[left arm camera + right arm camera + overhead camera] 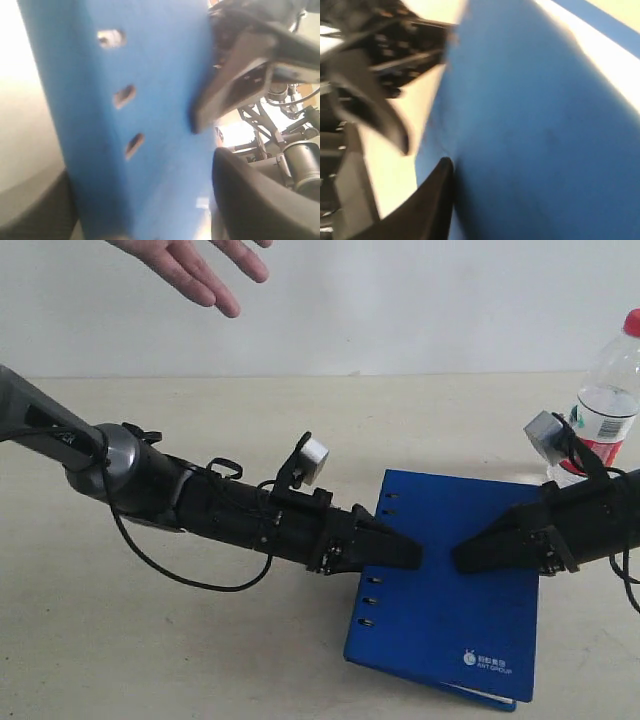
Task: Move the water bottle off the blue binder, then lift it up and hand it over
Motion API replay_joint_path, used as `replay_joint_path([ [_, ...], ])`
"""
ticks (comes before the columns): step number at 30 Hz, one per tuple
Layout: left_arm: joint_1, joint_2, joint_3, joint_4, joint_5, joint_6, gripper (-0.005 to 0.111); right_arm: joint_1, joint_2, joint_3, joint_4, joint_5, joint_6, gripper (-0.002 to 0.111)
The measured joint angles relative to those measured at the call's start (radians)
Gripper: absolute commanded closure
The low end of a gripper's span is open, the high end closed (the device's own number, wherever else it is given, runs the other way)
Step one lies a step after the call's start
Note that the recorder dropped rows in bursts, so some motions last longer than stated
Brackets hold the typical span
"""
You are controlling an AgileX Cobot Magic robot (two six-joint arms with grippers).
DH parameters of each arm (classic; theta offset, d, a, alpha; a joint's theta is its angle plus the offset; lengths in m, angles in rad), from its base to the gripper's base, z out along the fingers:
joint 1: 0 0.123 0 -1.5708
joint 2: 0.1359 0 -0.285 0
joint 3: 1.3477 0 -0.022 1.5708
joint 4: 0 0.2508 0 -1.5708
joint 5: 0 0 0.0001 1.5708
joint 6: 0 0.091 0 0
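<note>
The blue binder hangs tilted a little above the table, and its lower cover sags at the near corner. My left gripper is part open around its spine edge between the slot holes. In the left wrist view the binder fills the gap between both fingers. My right gripper is shut on the opposite edge. The right wrist view shows one finger pressed on the blue cover, the other hidden behind it. The water bottle stands upright on the table at the far right, off the binder.
A person's open hand reaches in at the top left, above my left arm. A beige table lies under everything, with a white wall behind. The two gripper tips face each other a short way apart over the binder.
</note>
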Motion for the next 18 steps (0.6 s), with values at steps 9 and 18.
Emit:
replay_joint_path([
  [9,-0.023,0.013,-0.044,0.012,-0.062,-0.067,0.100,0.000,-0.008,0.000,-0.048,-0.081,0.101,0.108],
  [18,0.039,0.004,-0.046,0.021,-0.022,-0.069,0.100,0.001,-0.016,-0.002,-0.113,-0.118,0.125,0.055],
])
